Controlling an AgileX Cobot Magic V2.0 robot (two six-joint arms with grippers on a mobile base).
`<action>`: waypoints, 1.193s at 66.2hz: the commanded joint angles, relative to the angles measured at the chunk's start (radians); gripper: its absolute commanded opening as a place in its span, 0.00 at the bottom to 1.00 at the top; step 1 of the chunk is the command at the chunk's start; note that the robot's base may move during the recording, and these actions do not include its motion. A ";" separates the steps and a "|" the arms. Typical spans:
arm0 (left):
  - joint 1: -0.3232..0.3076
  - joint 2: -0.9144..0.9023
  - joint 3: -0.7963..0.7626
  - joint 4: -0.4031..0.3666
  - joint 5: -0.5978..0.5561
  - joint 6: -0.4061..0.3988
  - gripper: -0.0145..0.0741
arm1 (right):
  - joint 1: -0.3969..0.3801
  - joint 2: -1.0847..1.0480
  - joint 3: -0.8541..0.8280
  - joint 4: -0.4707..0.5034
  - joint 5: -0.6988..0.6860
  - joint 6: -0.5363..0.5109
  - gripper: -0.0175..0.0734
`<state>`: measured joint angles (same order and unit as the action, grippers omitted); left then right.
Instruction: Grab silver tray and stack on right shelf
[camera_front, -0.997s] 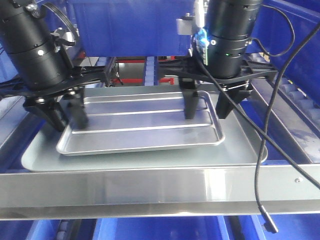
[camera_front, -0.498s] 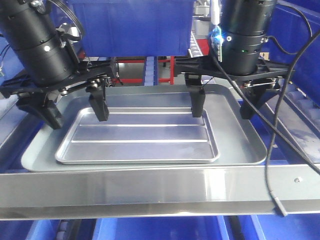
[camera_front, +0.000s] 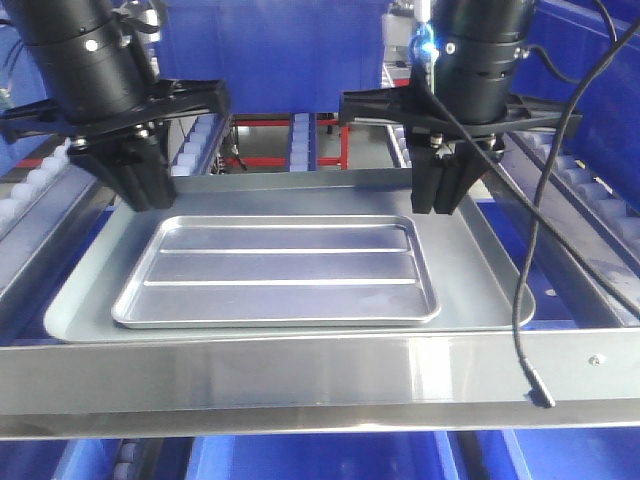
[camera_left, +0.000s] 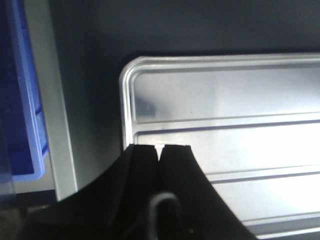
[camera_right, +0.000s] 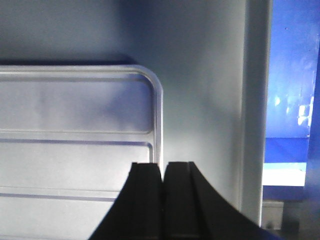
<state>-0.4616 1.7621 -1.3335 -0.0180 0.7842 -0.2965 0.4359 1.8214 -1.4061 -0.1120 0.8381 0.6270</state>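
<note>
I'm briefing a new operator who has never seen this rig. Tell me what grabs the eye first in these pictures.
The shiny ribbed silver tray lies flat in the middle, resting inside a larger grey tray. Two bulky black arms hang over its far corners, the left gripper and the right gripper, each with its fingers pressed shut and holding nothing. Blue bins surround the scene.

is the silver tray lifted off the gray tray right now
No, the silver tray lies flat on the gray tray, with both grippers shut above it.
</note>
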 joint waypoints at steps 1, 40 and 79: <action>0.007 -0.063 -0.028 -0.012 0.004 -0.001 0.06 | 0.005 -0.093 -0.039 -0.007 -0.024 -0.007 0.25; -0.065 -0.641 0.591 0.001 -0.722 -0.001 0.06 | 0.113 -0.649 0.547 -0.039 -0.725 -0.239 0.25; -0.065 -1.549 1.127 0.178 -0.973 -0.001 0.06 | 0.113 -1.434 1.087 -0.201 -0.947 -0.241 0.25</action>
<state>-0.5199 0.2388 -0.1857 0.1576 -0.0964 -0.2965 0.5499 0.4062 -0.2919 -0.2979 -0.0228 0.3948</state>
